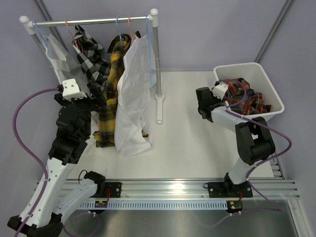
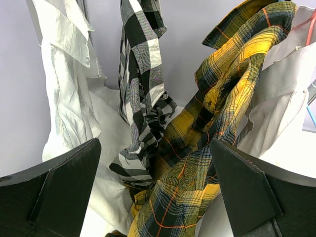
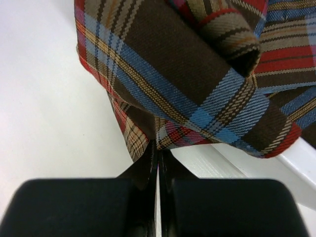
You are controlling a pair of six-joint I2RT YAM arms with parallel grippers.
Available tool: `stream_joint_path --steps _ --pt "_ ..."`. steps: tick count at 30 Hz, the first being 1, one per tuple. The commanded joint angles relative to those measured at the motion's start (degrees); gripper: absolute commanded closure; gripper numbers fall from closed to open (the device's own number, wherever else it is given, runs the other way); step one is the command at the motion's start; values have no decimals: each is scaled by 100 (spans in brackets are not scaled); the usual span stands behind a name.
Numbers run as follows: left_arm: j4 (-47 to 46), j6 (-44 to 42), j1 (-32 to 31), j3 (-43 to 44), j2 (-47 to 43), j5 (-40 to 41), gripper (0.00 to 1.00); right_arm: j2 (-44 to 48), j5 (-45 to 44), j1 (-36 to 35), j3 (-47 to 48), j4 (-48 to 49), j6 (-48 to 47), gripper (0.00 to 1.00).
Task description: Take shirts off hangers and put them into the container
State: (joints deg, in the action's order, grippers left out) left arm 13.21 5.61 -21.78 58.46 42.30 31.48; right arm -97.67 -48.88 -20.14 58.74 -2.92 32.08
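The red-orange-blue plaid shirt (image 1: 249, 98) lies in the white container (image 1: 269, 81) at the right, with a fold hanging over its near-left rim (image 3: 296, 159). My right gripper (image 3: 157, 147) is shut on the lower edge of that plaid shirt (image 3: 197, 84), beside the container's wall. On the rack hang a yellow-black plaid shirt (image 1: 112, 84), a black-white checked shirt (image 1: 91, 59) and a white shirt (image 1: 131, 108), on blue (image 1: 118, 29) and pink (image 1: 130, 27) hangers. My left gripper (image 2: 154, 148) stands open close to the yellow plaid shirt (image 2: 232, 84) and the checked shirt (image 2: 140, 59), with yellow plaid cloth between its fingers.
A metal clothes rail (image 1: 94, 21) on white posts spans the back left; its right post (image 1: 157, 64) stands on a foot on the table. Another white shirt (image 1: 57, 54) hangs at the rail's left end. An aluminium rail (image 1: 173, 190) runs along the near edge.
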Motion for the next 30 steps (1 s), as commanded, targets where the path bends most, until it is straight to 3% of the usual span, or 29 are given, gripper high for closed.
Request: stream_joint_path --steps 1,11,16,22,30 --pt "-398 11 25 -54 -91 60 1 212 -377 -16 400 -51 -148 100" --pt "-407 2 34 -62 -108 60 1 1074 221 141 1710 -446 -984 100" --pt "-407 -16 34 -71 -108 86 1 1154 607 1054 2264 -999 -729 100" --pt "-407 -33 34 -62 -126 95 1 943 1239 2205 2344 -1720 -404 100" --pt "-399 -33 42 -62 -99 77 1 -190 2145 2805 2202 -2396 -78 100"
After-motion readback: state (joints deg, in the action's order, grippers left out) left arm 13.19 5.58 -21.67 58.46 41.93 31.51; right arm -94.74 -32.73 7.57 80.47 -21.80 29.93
